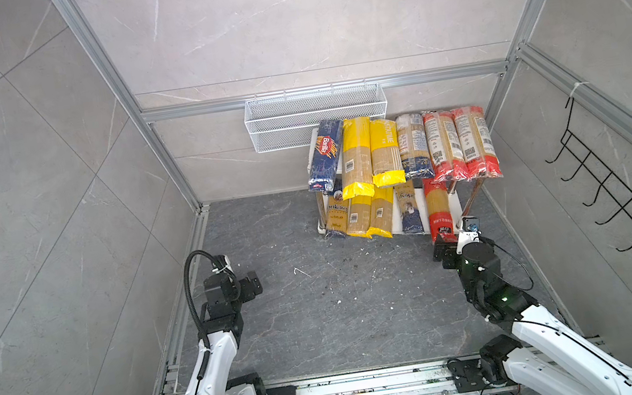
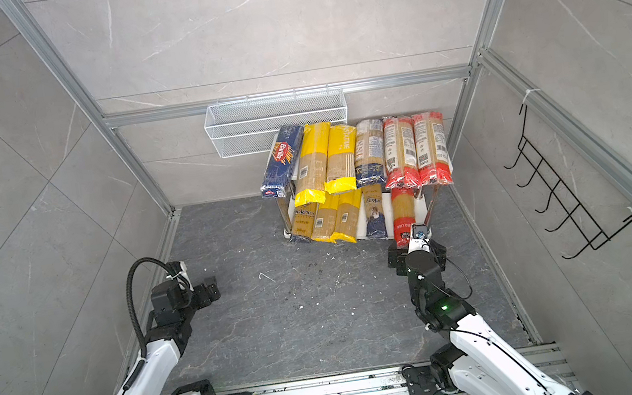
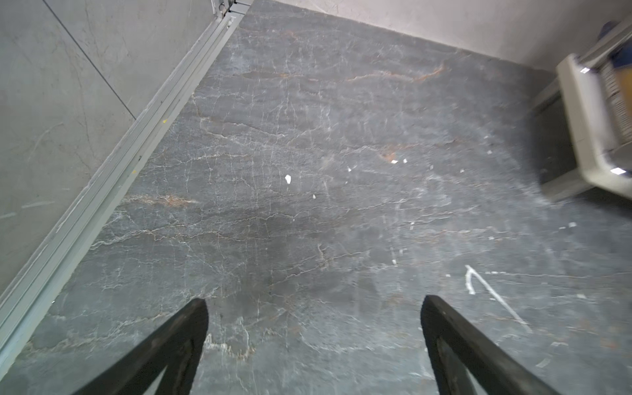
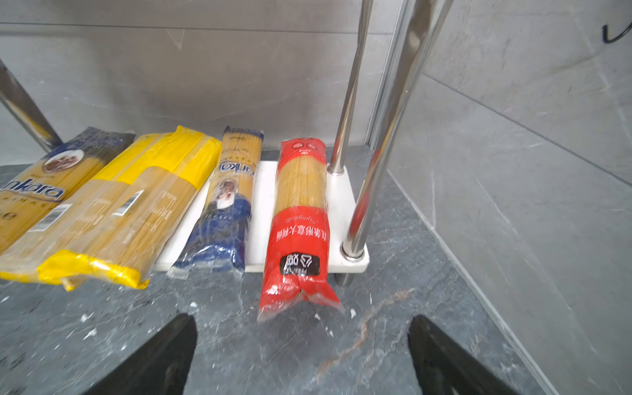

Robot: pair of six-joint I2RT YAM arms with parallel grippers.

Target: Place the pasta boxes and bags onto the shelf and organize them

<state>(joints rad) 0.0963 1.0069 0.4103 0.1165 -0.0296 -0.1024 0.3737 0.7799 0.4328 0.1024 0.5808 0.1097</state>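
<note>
Step in hand: by the look of it, tidying; every pack already lies on the shelf [image 1: 458, 203] at the far right corner of the table [image 1: 322, 311].
Upper board: six packs side by side, the blue Barilla box [image 1: 326, 155] skewed at the left end and jutting over the front edge.
Lower board: five packs; the red bag [image 4: 301, 219] lies at the right end beside the chrome leg [image 4: 383, 143], its near end hanging past the board's front edge down to the table.
Right pincer [image 4: 302, 355]: jaws wide apart, empty, low on the table just short of the red bag's end.
Left pincer [image 3: 314, 345]: jaws wide apart, empty, over bare table near the left edge.
Next move: likely a push on the red bag's end, straight along its length.
In the way: the chrome leg close beside the bag; the navy-ended bag [image 4: 225, 205] on its other side.
Around: white mesh basket [image 1: 315, 116], black hook rack [image 1: 615, 186], crumbs on the table.
</note>
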